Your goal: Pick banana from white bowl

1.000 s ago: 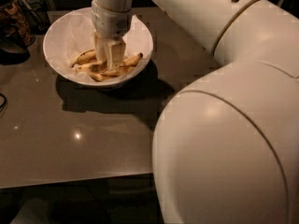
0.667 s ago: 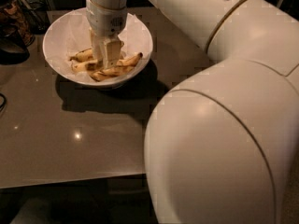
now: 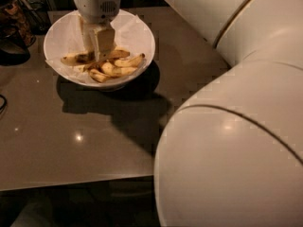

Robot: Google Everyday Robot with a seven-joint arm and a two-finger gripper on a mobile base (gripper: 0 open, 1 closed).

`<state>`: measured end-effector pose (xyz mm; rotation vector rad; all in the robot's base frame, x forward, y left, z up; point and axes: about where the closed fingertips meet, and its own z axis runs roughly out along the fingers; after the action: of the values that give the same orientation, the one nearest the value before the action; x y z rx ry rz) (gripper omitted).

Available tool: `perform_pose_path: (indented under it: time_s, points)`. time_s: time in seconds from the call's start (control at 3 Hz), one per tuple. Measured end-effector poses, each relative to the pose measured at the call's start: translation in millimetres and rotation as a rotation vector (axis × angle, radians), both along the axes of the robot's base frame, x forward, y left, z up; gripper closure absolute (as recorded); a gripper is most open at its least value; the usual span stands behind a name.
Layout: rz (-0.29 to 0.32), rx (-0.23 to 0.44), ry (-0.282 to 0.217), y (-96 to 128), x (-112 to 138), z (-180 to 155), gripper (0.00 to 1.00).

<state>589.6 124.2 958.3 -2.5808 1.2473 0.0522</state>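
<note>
- The gripper [image 3: 98, 56] hangs inside the white bowl [image 3: 143, 31], left of the bowl's centre, pointing straight down from a cylindrical wrist housing [image 3: 96, 3].
- Gripper state: closed, likely grasping the banana; its lower end sits down among the fruit.
- The banana [image 3: 72, 59] lies in the left half of the bowl, roughly horizontal across the view, dull yellow with dark brown patches.
- The gripper's lower end is at the banana's middle; the left part of the banana shows clear of it, and the right part extends out past it.
- Three shorter, paler bananas lie to the right and in front of the gripper: one curved piece [image 3: 129, 61], one below it [image 3: 119, 71] and one nearest the front wall [image 3: 97, 75].
- The bowl stands on a smooth grey-brown tabletop [image 3: 71, 141] near its far left corner and casts a dark shadow toward the front right.
- The robot's white arm [image 3: 236, 126] fills the right side of the view.
- Dark items [image 3: 14, 22] stand on the table's far left part, apart from the bowl; they cannot be identified.
</note>
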Motion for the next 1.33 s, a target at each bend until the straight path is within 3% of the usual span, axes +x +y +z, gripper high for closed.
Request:
perform_pose_path:
  time_s: [0.33, 0.67, 1.0, 1.33]
  points:
    - [0.002, 0.007, -0.009, 2.4, 1.5, 1.4, 1.00]
    - [0.003, 0.046, 0.001, 0.9, -13.9, 10.8, 1.00]
    - [-0.032, 0.115, 0.014, -19.0, -64.2, 31.2, 1.00]
    - [-0.032, 0.115, 0.014, -19.0, -64.3, 31.2, 1.00]
